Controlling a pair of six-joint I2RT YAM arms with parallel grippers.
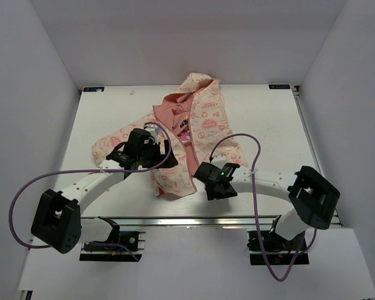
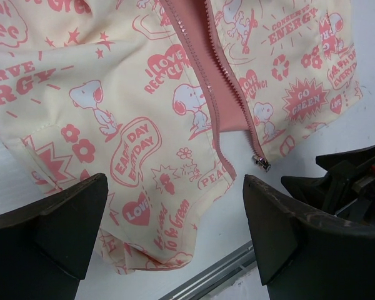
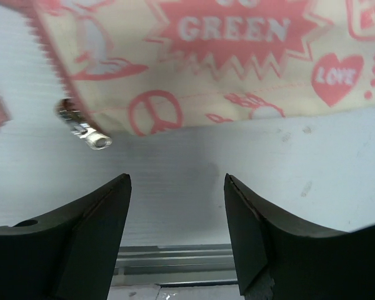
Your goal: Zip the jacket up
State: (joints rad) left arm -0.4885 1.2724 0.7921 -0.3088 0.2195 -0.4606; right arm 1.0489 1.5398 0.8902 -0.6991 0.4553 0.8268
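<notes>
Starting at the left: finds the left gripper [image 2: 175,180] poised over the jacket [image 1: 203,125], above the printed cream panel near the hem, with jaws spread wide and gripping nothing. Shows the jacket lying front-up mid-way across the white table [image 1: 269,119], unzipped, with pink lining exposed between the two rows of zipper teeth. Shows the metal zipper slider [image 2: 260,164] at the bottom of one row, by the hem. Further right, finds the right gripper [image 3: 177,177] low beside that hem corner, with jaws parted over bare table, holding nothing, near the slider.
</notes>
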